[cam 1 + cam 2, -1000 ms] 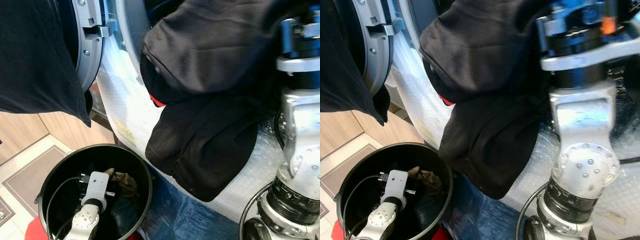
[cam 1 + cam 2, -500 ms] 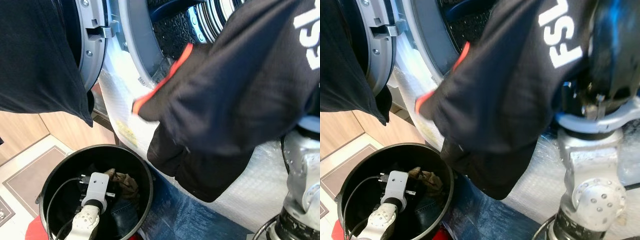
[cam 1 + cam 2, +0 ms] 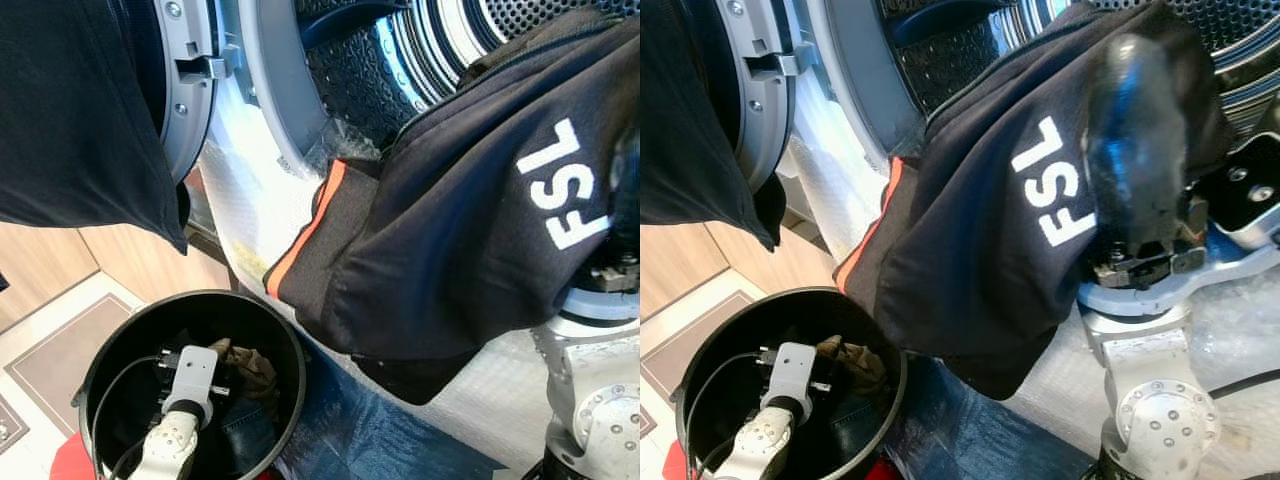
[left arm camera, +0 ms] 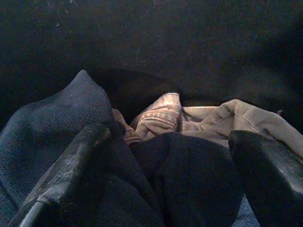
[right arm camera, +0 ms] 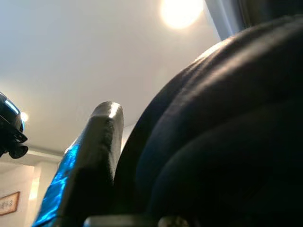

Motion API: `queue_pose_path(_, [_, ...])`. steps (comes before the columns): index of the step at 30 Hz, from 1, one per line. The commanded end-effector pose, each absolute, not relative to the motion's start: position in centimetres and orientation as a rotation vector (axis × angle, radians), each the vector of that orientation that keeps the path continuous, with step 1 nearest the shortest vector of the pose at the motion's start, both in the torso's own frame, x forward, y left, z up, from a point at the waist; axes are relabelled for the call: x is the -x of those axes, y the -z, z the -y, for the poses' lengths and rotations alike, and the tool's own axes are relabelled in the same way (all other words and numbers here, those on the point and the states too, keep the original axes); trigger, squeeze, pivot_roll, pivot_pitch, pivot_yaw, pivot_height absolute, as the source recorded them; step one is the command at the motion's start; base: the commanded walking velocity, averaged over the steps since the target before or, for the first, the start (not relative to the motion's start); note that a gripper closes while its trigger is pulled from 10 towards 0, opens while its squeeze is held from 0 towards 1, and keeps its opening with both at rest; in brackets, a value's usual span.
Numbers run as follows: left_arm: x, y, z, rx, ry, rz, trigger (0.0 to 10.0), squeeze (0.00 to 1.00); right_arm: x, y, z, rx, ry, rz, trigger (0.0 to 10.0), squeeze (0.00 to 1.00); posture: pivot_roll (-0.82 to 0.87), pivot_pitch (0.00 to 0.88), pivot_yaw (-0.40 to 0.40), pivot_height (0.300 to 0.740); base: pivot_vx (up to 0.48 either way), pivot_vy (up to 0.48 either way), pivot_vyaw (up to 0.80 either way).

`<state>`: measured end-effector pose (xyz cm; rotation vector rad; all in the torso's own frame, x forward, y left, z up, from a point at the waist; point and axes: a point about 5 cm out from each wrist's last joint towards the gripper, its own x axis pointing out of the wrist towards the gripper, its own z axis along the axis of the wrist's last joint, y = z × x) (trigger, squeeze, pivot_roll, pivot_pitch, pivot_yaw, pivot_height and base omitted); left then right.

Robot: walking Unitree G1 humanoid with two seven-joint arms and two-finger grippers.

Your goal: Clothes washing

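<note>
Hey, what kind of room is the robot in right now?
Most likely a home laundry area. An open front-loading washer drum sits straight ahead, a black garment hangs at its mouth, and a black bucket of clothes stands on the floor below.

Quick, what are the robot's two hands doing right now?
Left pincer: open, down in the round black laundry bin, over the dark clothes.
Right pincer: open, the black garment with white letters draped over one finger, raised at the washer drum.

The black garment [image 3: 990, 230] seemingly covers one of the right gripper's [image 3: 1140, 150] fingertips and drum opening.
</note>
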<state>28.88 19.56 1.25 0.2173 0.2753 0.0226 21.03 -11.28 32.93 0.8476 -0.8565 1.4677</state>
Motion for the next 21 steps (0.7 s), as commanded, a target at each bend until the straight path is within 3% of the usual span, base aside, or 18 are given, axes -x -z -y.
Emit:
queue_pose_path(1, [-28.5,-0.9,-19.6,-0.236,-0.009,-0.282,10.0,0.00,-20.5,-33.1,11.1,-0.825,-1.475,0.877,0.0,0.00,0.01,0.081,-0.030,0.740,0.000,0.000,0.00])
queue_pose_path(21, [-28.0,-3.1,-20.4,-0.165,-0.184,-0.080,10.0,0.00,-20.4,-33.1,10.3,-0.818,-1.482,0.898,0.0,0.00,0.03,0.095,-0.022,0.740,0.000,0.000,0.00])
